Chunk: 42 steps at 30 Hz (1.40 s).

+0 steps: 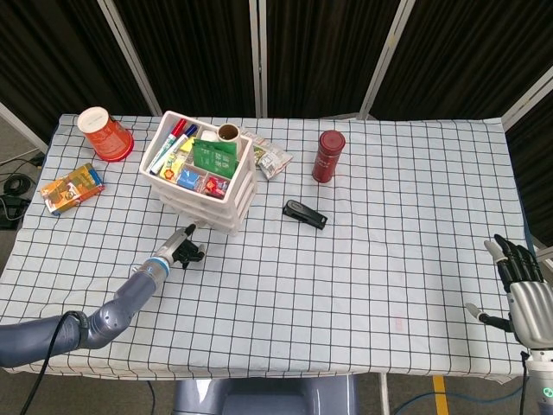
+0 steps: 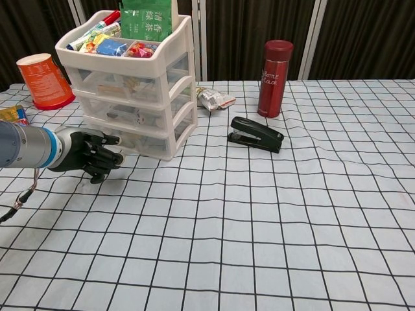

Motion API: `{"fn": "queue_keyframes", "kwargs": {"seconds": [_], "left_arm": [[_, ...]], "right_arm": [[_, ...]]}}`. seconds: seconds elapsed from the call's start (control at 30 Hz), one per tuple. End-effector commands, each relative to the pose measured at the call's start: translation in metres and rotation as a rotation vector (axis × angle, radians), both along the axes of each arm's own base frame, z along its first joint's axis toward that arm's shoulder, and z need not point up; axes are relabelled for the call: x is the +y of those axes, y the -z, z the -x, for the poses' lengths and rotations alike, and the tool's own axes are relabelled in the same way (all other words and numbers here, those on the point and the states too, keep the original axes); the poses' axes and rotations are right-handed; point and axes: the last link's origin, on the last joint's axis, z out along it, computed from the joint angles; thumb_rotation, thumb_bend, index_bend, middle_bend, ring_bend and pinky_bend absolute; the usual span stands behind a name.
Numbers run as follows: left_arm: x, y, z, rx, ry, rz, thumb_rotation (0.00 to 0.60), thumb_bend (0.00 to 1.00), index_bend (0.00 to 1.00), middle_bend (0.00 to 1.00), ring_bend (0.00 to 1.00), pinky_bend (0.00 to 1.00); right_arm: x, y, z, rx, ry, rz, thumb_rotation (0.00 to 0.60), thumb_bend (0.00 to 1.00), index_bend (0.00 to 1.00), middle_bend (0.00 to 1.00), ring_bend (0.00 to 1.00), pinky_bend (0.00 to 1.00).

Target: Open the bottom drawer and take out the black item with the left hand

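The white three-drawer organizer (image 1: 230, 216) (image 2: 183, 97) stands at the back left, its top tray full of pens and packets. Its bottom drawer (image 2: 144, 143) is closed, and I cannot make out a black item through its front. My left hand (image 1: 184, 252) (image 2: 89, 155) is at table level just in front of that drawer. Most of its fingers are curled in with nothing in them. One finger points at the middle of the drawer's front, touching or nearly touching it. My right hand (image 1: 522, 294) hangs off the table's near right corner, fingers spread and empty.
A black stapler (image 1: 305, 213) (image 2: 255, 134) lies right of the organizer. Behind it stand a red bottle (image 1: 328, 156) (image 2: 275, 69) and a snack packet (image 1: 272, 158) (image 2: 216, 98). An orange cup (image 1: 104, 133) (image 2: 43, 81) and a colourful box (image 1: 72, 188) sit at far left.
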Motion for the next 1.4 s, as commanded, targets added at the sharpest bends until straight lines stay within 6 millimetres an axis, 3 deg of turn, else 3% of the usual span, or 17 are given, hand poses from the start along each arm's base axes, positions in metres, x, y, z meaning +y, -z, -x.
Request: {"fn": "queue_keyframes", "kwargs": {"seconds": [0.03, 1.0, 1.4], "left_arm": [[0.000, 0.001, 0.000, -0.017, -0.004, -0.006, 0.600, 0.72, 0.06, 0.92, 0.91, 0.76], [0.002, 0.013, 0.002, -0.045, 0.012, 0.006, 0.600, 0.72, 0.06, 0.92, 0.91, 0.76], [0.003, 0.016, -0.001, -0.064, 0.026, 0.017, 0.600, 0.73, 0.17, 0.92, 0.91, 0.76]], "right_arm": [[0.000, 0.000, 0.000, 0.001, -0.001, 0.000, 0.600, 0.02, 0.01, 0.00, 0.00, 0.00], [0.001, 0.003, -0.002, 0.009, -0.006, -0.008, 0.600, 0.02, 0.01, 0.00, 0.00, 0.00], [0.001, 0.003, -0.002, 0.011, -0.005, -0.008, 0.600, 0.02, 0.01, 0.00, 0.00, 0.00]]}}
